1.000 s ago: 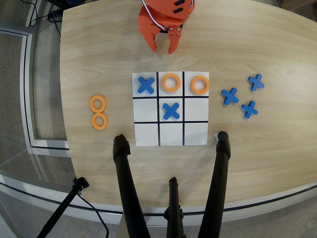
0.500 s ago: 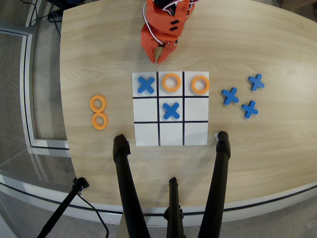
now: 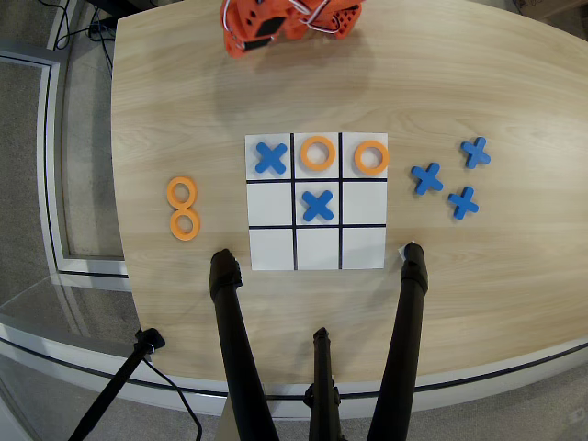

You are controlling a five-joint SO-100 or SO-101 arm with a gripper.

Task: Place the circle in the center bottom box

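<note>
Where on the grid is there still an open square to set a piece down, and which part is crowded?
Overhead view: the board's whole row nearest the black tripod legs is bare, as are both cells flanking the centre blue cross. The row toward the orange arm is full: a blue cross, then two orange rings.

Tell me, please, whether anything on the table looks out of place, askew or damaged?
Nothing stands out. The board lies square, its two orange rings and two blue crosses sit inside their cells, and the spare rings and crosses lie flat beside it.
</note>
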